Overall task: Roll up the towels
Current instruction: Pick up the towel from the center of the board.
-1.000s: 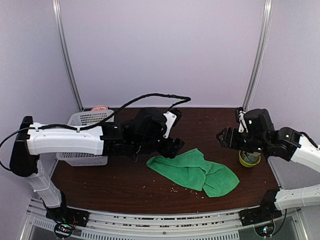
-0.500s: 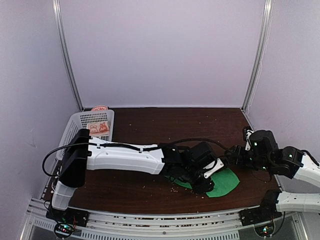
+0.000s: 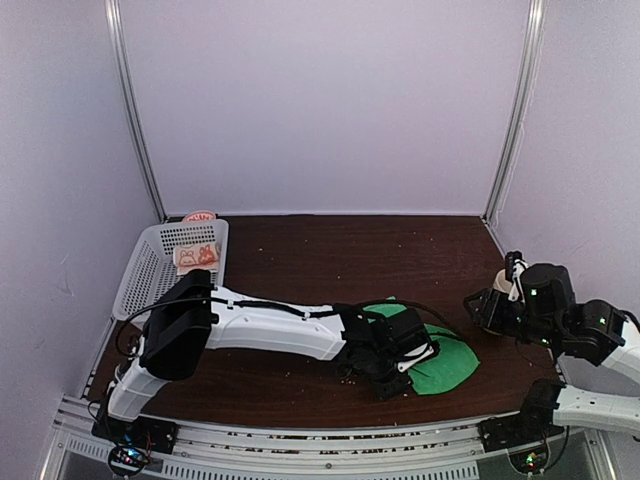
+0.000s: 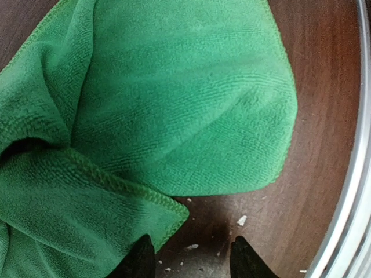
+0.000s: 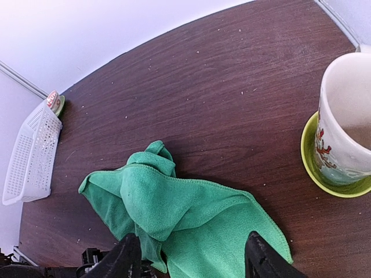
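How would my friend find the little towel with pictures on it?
Find the brown table, then the white basket at its left edge. The little towel lies inside: pinkish with orange figures, unlike the big plain green towel out on the tabletop.

- Towels: two, one green towel [image 3: 450, 368] and one pinkish-beige printed towel [image 3: 197, 257].
- Basket [image 3: 145, 275]: one, white and perforated.
- Mug [image 5: 348, 116]: one, white with a printed figure.
- Saucer [image 5: 313, 168]: one, yellow-green.
- Small round red-topped item [image 3: 200, 215]: one.
- Robot arms: two, left arm [image 3: 270, 325] and right arm [image 3: 600, 335].
- Grippers: two, left gripper [image 4: 188, 258] and right gripper [image 5: 191, 255].
- Table [image 3: 300, 250]: one, dark wood.
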Motion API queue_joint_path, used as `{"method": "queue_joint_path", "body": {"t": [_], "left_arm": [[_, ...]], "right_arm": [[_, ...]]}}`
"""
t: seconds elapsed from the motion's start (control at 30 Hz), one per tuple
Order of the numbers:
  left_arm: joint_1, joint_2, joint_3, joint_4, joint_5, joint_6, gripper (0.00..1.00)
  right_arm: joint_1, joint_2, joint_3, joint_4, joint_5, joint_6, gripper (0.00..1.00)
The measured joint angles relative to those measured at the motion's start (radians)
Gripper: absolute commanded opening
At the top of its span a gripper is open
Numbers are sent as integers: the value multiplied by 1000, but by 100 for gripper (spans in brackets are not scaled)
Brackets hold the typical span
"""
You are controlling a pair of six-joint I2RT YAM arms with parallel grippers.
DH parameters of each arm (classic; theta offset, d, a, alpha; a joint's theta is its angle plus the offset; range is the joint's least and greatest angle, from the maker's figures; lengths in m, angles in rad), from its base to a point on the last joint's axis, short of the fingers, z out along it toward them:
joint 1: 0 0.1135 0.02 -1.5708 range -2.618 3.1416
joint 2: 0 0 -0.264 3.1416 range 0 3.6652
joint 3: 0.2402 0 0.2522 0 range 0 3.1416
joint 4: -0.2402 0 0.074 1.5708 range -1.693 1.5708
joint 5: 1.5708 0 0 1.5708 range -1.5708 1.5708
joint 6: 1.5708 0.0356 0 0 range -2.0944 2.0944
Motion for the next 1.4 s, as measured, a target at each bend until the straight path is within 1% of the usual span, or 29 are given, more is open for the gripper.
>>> {"method": "queue_joint_path", "body": {"t": [0.3,0.4,0.43,0.47,0.63,0.8,0.87,0.93,1.03,1.1,1.17,1.27,1.4], "left_arm": [[0,50,49,-3,-100,20,44],[0,65,71,-1,-137,23,40],[0,66,75,-1,-147,23,37],[0,68,76,-1,-156,23,33],[1,88,100,1,-175,27,0],[3,85,86,19,-200,25,0],[4,53,29,49,-221,22,0],[6,-15,-71,59,-251,18,0],[21,-176,-253,88,-278,6,0],[42,-299,-346,108,-280,-7,0],[66,-413,-408,137,-282,-19,0],[94,-525,-459,176,-286,-31,0],[97,-568,-538,217,-266,-49,0]], "right_arm": [[0,-10,3,-42,18,8,61],[0,-11,5,-49,19,13,61],[0,-13,5,-51,19,19,61],[0,-14,5,-53,19,22,61],[0,-16,5,-55,19,29,61],[0,-16,5,-54,19,31,60],[0,-16,4,-54,18,31,60],[0,-15,5,-54,17,31,60],[0,-13,3,-50,12,30,59],[0,-13,-6,-36,8,31,58],[0,-12,-29,-15,-6,31,58],[0,0,-61,6,-29,36,58],[0,26,-105,39,-69,50,58]]}}
